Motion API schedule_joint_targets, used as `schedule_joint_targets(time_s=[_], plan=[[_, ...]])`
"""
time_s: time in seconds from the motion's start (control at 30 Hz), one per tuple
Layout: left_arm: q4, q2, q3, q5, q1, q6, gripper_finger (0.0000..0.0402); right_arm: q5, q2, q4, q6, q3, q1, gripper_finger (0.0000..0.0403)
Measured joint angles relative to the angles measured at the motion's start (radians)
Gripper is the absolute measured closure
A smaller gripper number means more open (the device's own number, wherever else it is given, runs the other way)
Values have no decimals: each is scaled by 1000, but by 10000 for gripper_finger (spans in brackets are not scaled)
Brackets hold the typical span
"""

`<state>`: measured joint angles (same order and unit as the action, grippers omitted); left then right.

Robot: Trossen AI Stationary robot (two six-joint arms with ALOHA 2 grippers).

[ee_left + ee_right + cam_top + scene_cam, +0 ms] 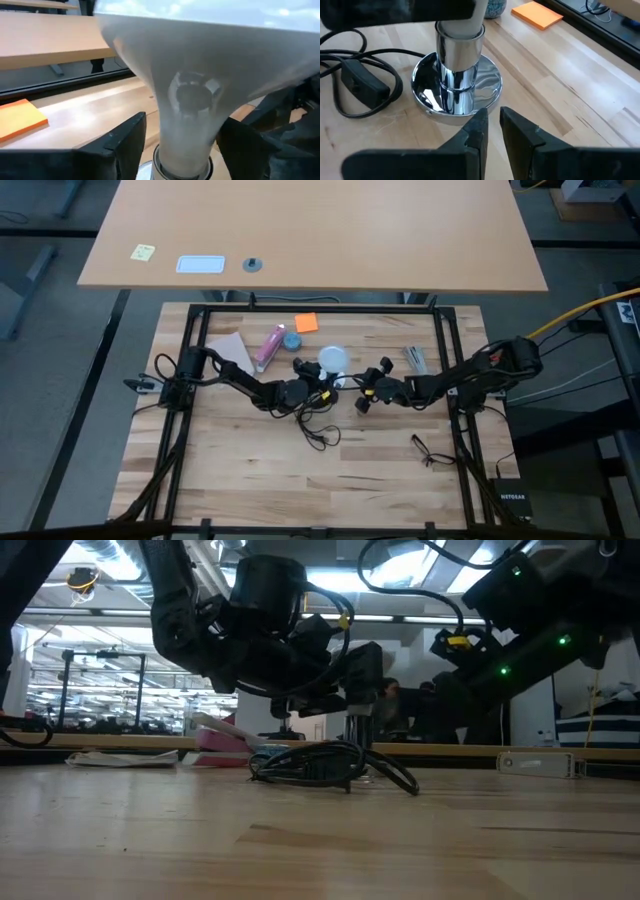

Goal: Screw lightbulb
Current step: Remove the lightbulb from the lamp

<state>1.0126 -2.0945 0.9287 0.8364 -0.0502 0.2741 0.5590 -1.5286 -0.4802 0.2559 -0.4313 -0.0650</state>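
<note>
Now your left gripper [182, 145] straddles the lightbulb [200, 85] neck with fingers apart, seated in the chrome lamp base [456, 85], while your right gripper [492, 131] waits nearly closed, empty.

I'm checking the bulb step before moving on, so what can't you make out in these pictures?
- Bulb thread depth: left wrist view, the neck sits in the socket, hiding the threads.
- Left gripper contact: its fingers flank the neck; touching or not is unclear.
- Bulb in the low view: hidden behind the arms.
- Right gripper contact with the base: right wrist view shows it close, touching unclear.
</note>
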Motion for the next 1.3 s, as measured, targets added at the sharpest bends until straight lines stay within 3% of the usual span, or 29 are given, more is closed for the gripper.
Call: schedule_joint_targets(time_s=[0.33,0.87,1.3], plan=[[-8,0,0,1,1,-20,261,6,-78,-96,14,0,26,343],[-7,0,0,-53,-2,-20,254,-56,-88,-129,25,-20,172,343],[-5,2,1,-175,-3,-1,255,-186,-276,-125,25,-105,171,343]])
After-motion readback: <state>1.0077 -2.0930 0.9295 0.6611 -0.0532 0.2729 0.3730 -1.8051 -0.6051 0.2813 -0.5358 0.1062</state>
